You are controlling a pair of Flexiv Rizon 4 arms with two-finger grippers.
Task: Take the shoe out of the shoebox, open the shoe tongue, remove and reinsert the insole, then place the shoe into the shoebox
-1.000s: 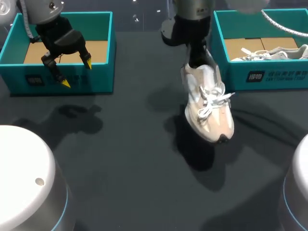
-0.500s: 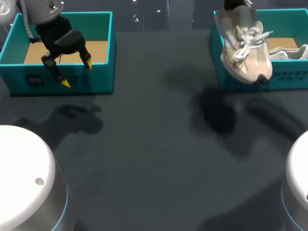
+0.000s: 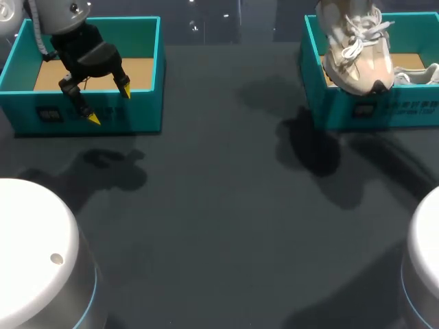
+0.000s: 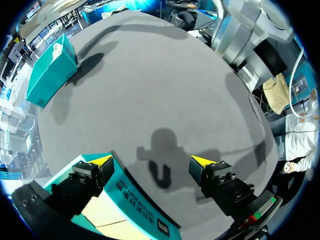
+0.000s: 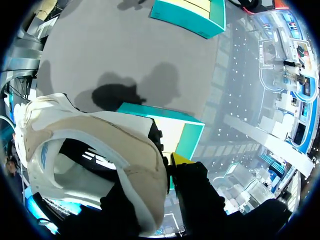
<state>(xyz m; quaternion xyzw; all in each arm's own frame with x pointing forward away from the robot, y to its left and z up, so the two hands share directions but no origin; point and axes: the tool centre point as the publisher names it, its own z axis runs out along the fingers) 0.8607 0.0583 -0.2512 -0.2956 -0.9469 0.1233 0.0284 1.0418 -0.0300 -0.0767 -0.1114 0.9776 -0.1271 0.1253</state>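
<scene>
Shoe point(image 3: 355, 55) over shoebox point(image 3: 411, 113), long axis near-far, toe toward robot.

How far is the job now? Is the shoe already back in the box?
Not yet. The right gripper holds the shoe by its heel, in the air over the right shoebox. Whether the insole steps are done does not show. Remaining: lower the shoe in and release it. The left gripper hangs open, holding nothing.
</scene>
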